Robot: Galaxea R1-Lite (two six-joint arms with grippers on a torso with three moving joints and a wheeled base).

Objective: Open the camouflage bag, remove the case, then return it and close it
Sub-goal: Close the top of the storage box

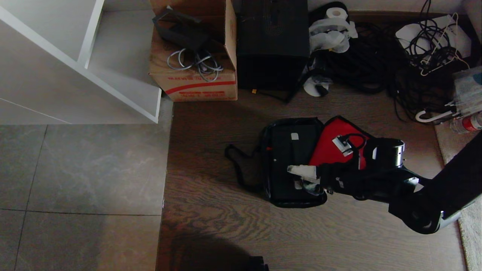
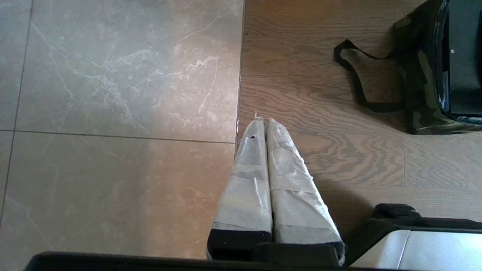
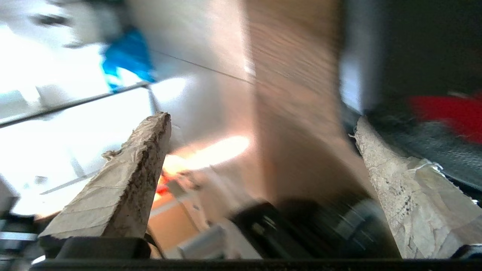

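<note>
Wood-grain flooring met grey stone tile beneath the robot, and on the wood the camouflage bag (image 1: 293, 162) lay unzipped, its red-lined lid (image 1: 331, 145) thrown back under the right arm. Directly over the bag's near end hung the right gripper (image 1: 304, 177), its two tape-wrapped fingers (image 3: 124, 188) spread wide with nothing between them. Below and just past those fingertips the case (image 1: 292, 150) sat inside the bag's black interior, a small pale label on its top. On the far side of the bag from the arm, the black shoulder strap (image 1: 237, 165) trailed loose across the boards. Off to that same side, over the seam between tile and wood, the left gripper (image 2: 263, 124) pointed at the floor with its wrapped fingers pressed together, holding nothing. Farther off, along the wall, stood a brown cardboard box (image 1: 196, 75) with a red stripe, a taller black box (image 1: 273, 41) beside it, and a tangle of black cables (image 1: 376, 64).
</note>
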